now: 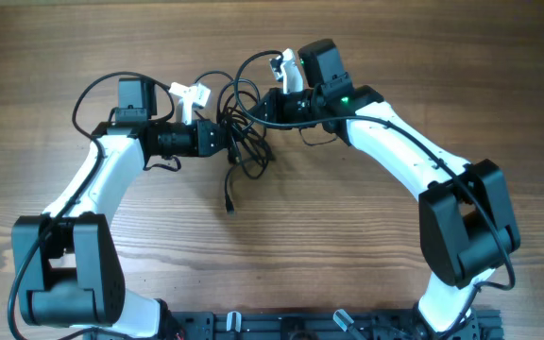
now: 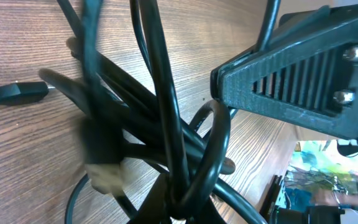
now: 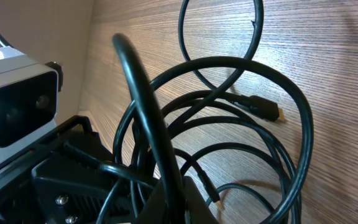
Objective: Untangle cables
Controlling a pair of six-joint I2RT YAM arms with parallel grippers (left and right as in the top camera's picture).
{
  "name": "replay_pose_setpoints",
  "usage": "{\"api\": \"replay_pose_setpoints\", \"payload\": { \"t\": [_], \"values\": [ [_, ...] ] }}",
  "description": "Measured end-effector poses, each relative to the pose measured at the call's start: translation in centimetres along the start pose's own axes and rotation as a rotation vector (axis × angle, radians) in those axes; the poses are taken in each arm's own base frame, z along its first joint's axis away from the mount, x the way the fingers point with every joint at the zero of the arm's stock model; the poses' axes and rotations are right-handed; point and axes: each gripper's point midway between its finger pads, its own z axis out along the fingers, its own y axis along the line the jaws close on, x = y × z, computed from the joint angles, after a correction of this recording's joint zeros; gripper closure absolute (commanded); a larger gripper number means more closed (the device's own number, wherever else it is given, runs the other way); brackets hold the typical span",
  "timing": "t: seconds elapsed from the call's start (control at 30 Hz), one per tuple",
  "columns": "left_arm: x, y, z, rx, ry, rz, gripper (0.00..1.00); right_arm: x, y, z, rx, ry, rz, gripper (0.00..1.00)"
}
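The cables (image 1: 249,156) are a tangle of thin black cords at the table's middle back, held between both arms. One plug end (image 1: 229,202) trails toward the front. My left gripper (image 1: 225,139) comes in from the left and is shut on several cords of the bundle; in the left wrist view (image 2: 179,211) the cables (image 2: 160,118) cross right at the jaws. My right gripper (image 1: 262,107) comes in from the right and is shut on a cord; the right wrist view (image 3: 180,205) shows loops of the cables (image 3: 253,143) spread on the wood beyond it.
The wooden table (image 1: 348,236) carries both arms. The right gripper's black body (image 2: 291,81) sits very close to the left one. The left wrist's white camera (image 3: 17,99) is near the right jaws. Loose plugs lie on the wood (image 2: 14,93) (image 3: 265,111).
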Motion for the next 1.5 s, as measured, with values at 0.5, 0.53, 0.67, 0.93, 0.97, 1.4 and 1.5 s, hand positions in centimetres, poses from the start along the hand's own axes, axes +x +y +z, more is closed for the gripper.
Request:
{"api": "replay_pose_setpoints", "payload": {
  "t": [0.5, 0.53, 0.67, 0.93, 0.97, 1.4, 1.5],
  "values": [
    [-0.1, 7.7, -1.7, -0.454, -0.070, -0.270, 0.96, 0.5, -13.7, -11.7, 0.073, 0.041, 0.334, 0.96],
    [-0.1, 8.7, -2.2, -0.517, -0.081, -0.279, 0.96, 0.5, -15.5, -13.4, 0.105, 0.021, 0.345, 0.96],
    [-0.1, 9.1, -2.5, -0.546, -0.085, -0.282, 0.88, 2.2, -15.8, -13.9, 0.127, 0.077, 0.360, 0.87],
    [0.5, 9.3, -2.6, -0.564, -0.072, -0.313, 0.08, 3.0, -15.0, -12.9, 0.135, 0.122, 0.279, 0.76],
    [0.7, 9.3, -2.6, -0.565, -0.065, -0.314, 0.08, 3.2, -14.7, -12.5, 0.135, 0.132, 0.268, 0.76],
    [-0.9, 6.2, -8.3, -0.707, -0.215, -0.266, 0.55, 3.1, -10.9, -7.3, 0.131, 0.169, 0.041, 0.45],
    [-0.9, 7.0, -9.0, -0.766, -0.240, -0.300, 0.60, 2.2, -8.9, -5.2, 0.101, 0.141, -0.074, 0.39]
  ]
}}
